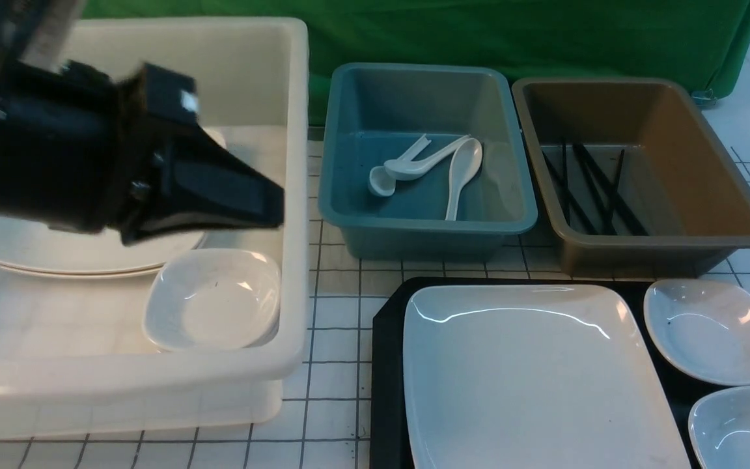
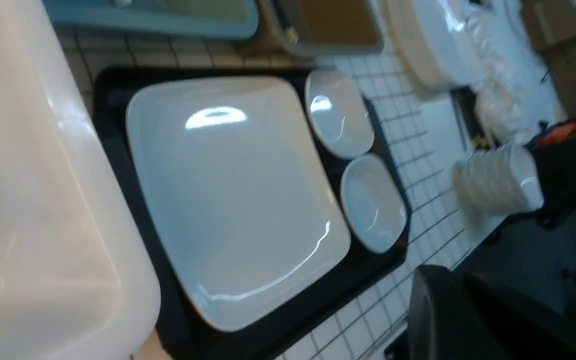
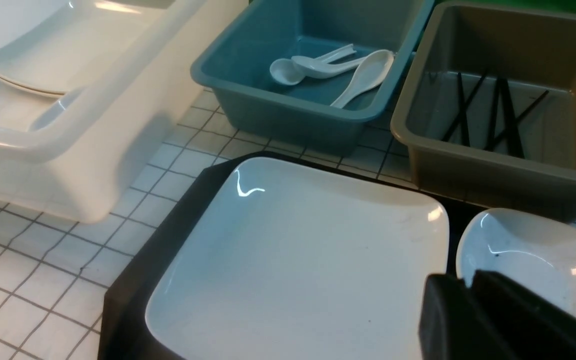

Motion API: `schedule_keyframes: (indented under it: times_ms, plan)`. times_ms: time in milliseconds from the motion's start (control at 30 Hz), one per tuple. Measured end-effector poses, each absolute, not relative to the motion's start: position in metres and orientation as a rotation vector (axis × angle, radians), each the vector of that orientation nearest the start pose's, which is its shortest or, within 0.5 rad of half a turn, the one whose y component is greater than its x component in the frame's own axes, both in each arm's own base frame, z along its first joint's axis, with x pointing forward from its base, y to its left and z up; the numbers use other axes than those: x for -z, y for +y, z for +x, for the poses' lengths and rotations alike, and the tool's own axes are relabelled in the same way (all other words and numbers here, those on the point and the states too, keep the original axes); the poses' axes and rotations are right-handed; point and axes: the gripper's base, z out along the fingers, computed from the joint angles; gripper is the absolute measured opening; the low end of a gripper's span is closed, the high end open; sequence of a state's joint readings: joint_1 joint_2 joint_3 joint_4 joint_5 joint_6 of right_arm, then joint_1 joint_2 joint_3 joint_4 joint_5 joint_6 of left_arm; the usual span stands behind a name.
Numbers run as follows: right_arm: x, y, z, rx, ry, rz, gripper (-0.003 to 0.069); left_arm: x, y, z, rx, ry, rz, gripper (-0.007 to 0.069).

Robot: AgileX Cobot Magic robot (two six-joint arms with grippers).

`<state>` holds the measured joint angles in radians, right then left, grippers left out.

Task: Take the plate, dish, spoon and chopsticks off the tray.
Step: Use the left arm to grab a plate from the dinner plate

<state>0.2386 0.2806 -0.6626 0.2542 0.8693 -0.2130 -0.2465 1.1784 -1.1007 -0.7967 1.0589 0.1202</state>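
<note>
Plate lies flat on the tray, so the right gripper, fingers seemingly pressed together, may slip off its glossy rim.

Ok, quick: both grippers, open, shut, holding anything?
Left gripper: above the white bin, nothing visible in it; shut.
Right gripper: fingers close together, nothing visible between them; shut.

Front view facing forward and down, wrist views oblique from above, all sharing plate on tray
</note>
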Motion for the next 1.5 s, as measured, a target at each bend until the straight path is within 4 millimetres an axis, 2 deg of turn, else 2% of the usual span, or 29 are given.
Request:
schedule_keyframes:
  times_ms: [33,133,200,300,433,533,567,700,933,1100,1233,1267,1300,1367,1500]
  plan:
    - [-0.338,0.025,0.031,-0.315,1.918,-0.405,0.0076,-0.367,-0.112,0.203,1.080,2.490,0.197,0.0093]
    - [-0.338,0.025,0.031,-0.315,1.913,-0.403,0.0083,-0.341,-0.155,0.198,1.015,2.649,0.358,0.0148]
    - [-0.338,0.025,0.031,-0.315,1.911,-0.402,0.0085,-0.328,-0.177,0.190,0.972,2.719,0.459,0.0183]
    - [-0.338,0.025,0.031,-0.315,1.911,-0.402,0.0090,-0.308,-0.209,0.172,0.880,2.823,0.600,0.0229]
    - [-0.338,0.025,0.031,-0.315,1.910,-0.402,0.0098,-0.280,-0.247,0.146,0.697,2.922,0.669,0.0278]
    - [-0.338,0.025,0.031,-0.315,1.910,-0.402,0.0103,-0.265,-0.262,0.137,0.606,2.952,0.640,0.0298]
    - [-0.339,0.025,0.031,-0.314,1.908,-0.401,0.0104,-0.255,-0.271,0.132,0.549,2.979,0.581,0.0306]
    - [-0.339,0.025,0.031,-0.314,1.905,-0.400,0.0112,-0.223,-0.292,0.135,0.468,2.999,0.383,0.0314]
    - [-0.339,0.025,0.031,-0.314,1.900,-0.398,0.0123,-0.187,-0.301,0.151,0.373,3.032,0.231,0.0315]
    - [-0.339,0.025,0.031,-0.314,1.900,-0.398,0.0126,-0.191,-0.304,0.153,0.378,3.020,0.267,0.0323]
    - [-0.339,0.025,0.031,-0.314,1.899,-0.398,0.0134,-0.217,-0.308,0.155,0.399,2.981,0.421,0.0318]
    - [-0.339,0.025,0.031,-0.314,1.899,-0.397,0.0135,-0.229,-0.308,0.156,0.379,2.968,0.464,0.0305]
    - [-0.340,0.025,0.032,-0.314,1.897,-0.397,0.0135,-0.231,-0.308,0.156,0.372,2.965,0.474,0.0301]
    - [-0.340,0.025,0.032,-0.314,1.897,-0.397,0.0135,-0.260,-0.302,0.158,0.278,2.945,0.532,0.0225]
    - [-0.340,0.025,0.032,-0.313,1.891,-0.394,0.0135,-0.291,-0.288,0.156,0.213,2.907,0.580,0.0052]
